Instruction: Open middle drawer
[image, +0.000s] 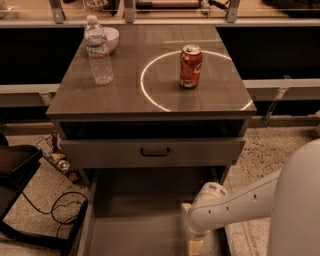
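Gripper (193, 234) in middle drawer (132, 235) — speckled floor (262, 150)

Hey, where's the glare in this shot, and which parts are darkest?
Camera view: a bright light ring glares on the cabinet top, circling the soda can. Camera view: the gap above the top drawer is in deep shadow. Camera view: the open middle drawer is dim but readable, with the gripper low at its right side.
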